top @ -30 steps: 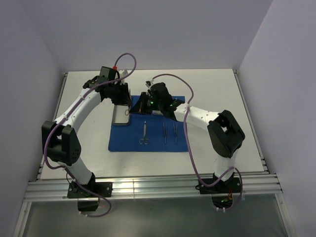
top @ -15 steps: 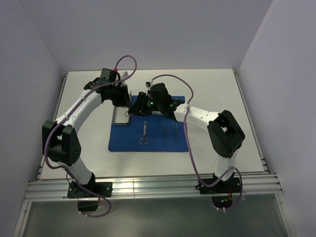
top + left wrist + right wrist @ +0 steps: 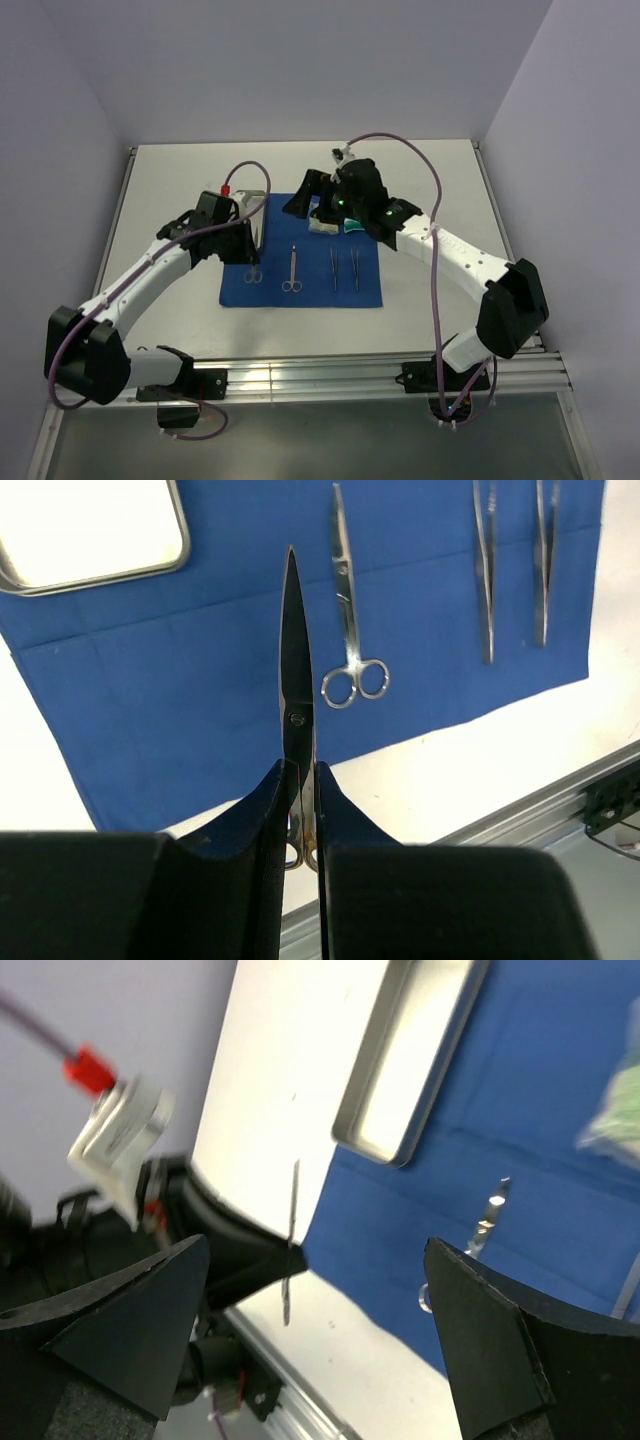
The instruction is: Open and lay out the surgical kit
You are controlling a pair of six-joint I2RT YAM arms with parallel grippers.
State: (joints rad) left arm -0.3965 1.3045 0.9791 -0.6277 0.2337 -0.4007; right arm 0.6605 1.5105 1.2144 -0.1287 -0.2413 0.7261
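The left fingers (image 3: 272, 800) pinch one pair of scissors (image 3: 296, 650) over the blue cloth (image 3: 180, 700) on the desk (image 3: 430, 170). The other scissors (image 3: 346, 600) and two tweezers (image 3: 485, 580) lie on the cloth. The tray (image 3: 183, 540) sits at its corner. The right fingers (image 3: 140, 1300) are spread wide near the packets (image 3: 325, 224).

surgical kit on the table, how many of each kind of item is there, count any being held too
blue cloth wrap: 1
steel tray: 1
scissors: 2, one in the left gripper
tweezers: 2
packets: 2
total: 8
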